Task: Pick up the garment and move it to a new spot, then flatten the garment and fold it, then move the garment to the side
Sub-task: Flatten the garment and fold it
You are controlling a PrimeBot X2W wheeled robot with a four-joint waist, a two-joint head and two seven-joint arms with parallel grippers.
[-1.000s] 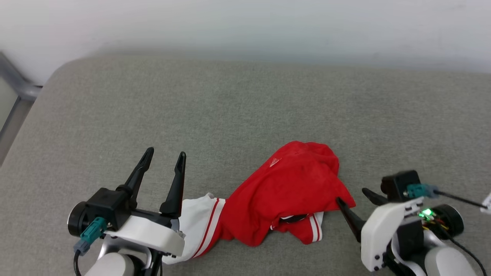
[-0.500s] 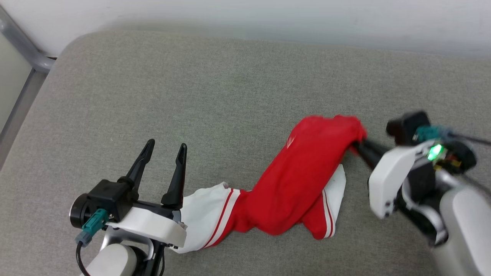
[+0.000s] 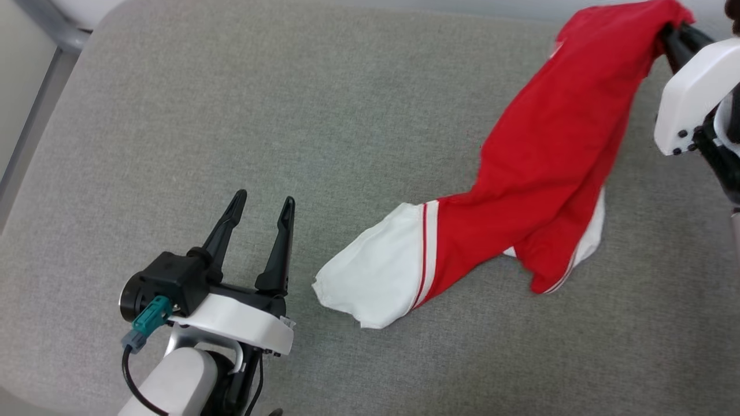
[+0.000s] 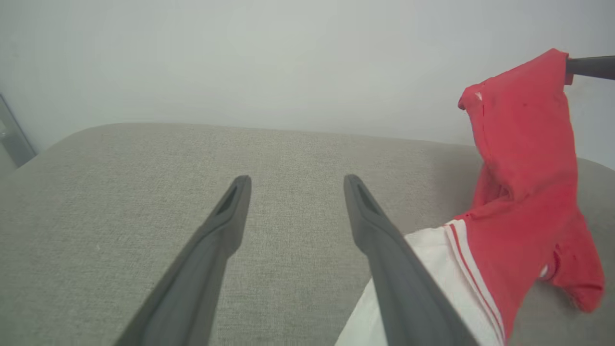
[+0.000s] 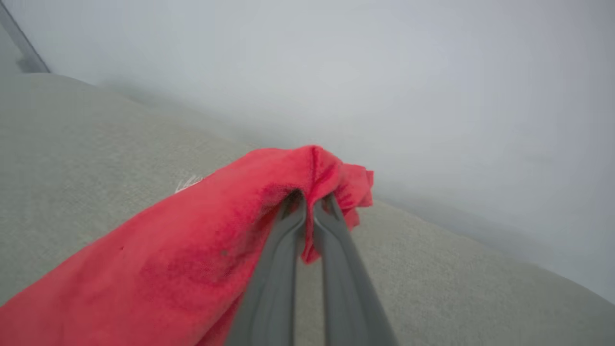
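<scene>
Grey cushion (image 3: 289, 144) lies under both grippers and bears the cloth's low end.

Garment (image 3: 555, 156): the red body hangs in a slanting rope from the right gripper (image 3: 675, 39). That gripper's fingers are pinched together on a bunched red edge, raised well above the cushion. The high hold probably serves to peel the shirt clear for carrying to a new spot.

From that grip the cloth falls down and across toward the left gripper (image 3: 264, 197). Its fingers stand apart and empty, pointing along the cushion, likely parked out of the way until flattening.

White sleeve (image 3: 376, 283) rests on the cushion just beside the left gripper's right finger, apart from it in the head view.

No container about; the cushion only bears the cloth.
</scene>
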